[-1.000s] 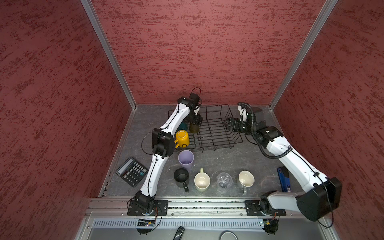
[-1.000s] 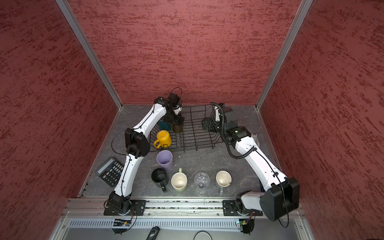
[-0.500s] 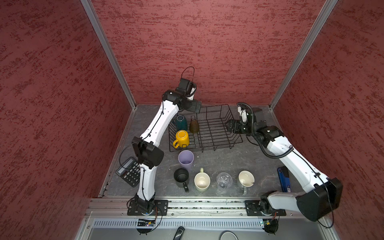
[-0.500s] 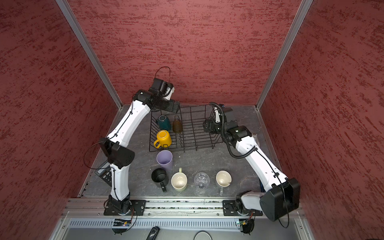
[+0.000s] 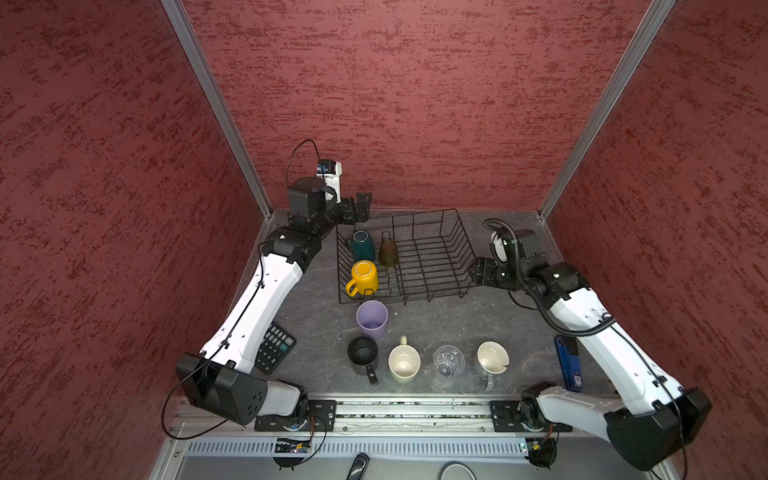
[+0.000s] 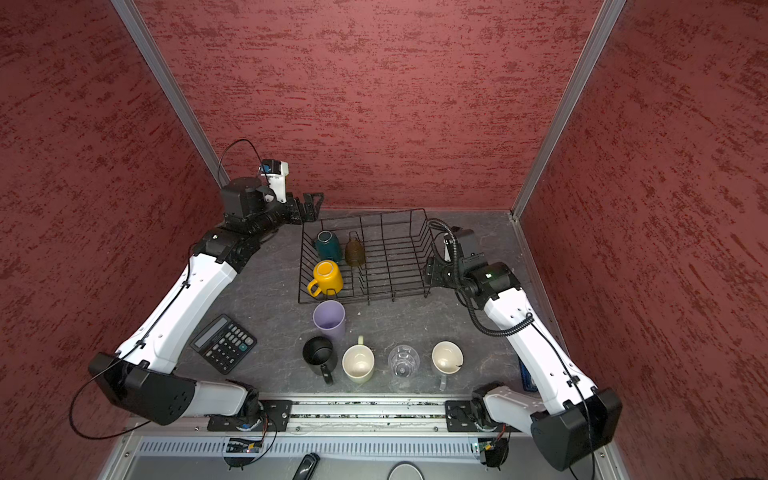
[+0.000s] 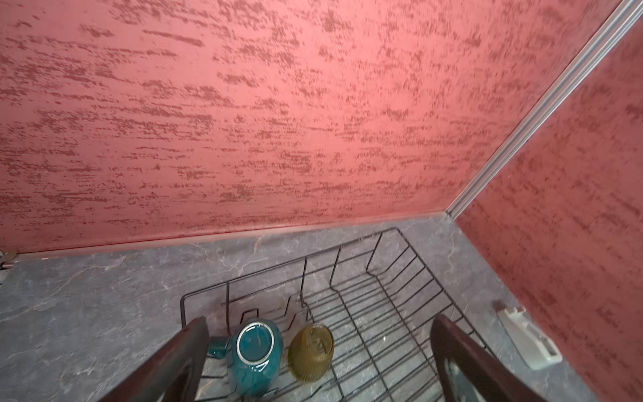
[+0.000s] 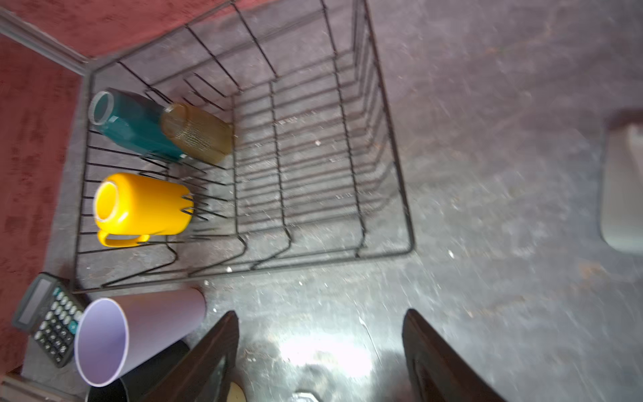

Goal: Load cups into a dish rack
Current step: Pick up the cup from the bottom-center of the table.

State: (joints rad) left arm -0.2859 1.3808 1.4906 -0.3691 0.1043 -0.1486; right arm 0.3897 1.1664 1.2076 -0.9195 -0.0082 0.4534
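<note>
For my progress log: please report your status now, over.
Left jaws open, empty; right jaws open, empty. Dish rack holds teal mug, brown glass, yellow mug. Outside: lilac tumbler, black mug, cream mug, clear glass, grey mug. Nothing blocks the rack.

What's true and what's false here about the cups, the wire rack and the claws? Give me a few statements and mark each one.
1. Three cups are in the dish rack: the yellow mug, teal mug and brown glass. True.
2. The lilac tumbler is inside the rack. False: it stands on the table, just outside the rack's near edge.
3. The left claw grips the teal mug. False: it is open and empty, by the rack's far corner.
4. The black mug, cream mug, clear glass and grey mug stand in a row on the table. True.
</note>
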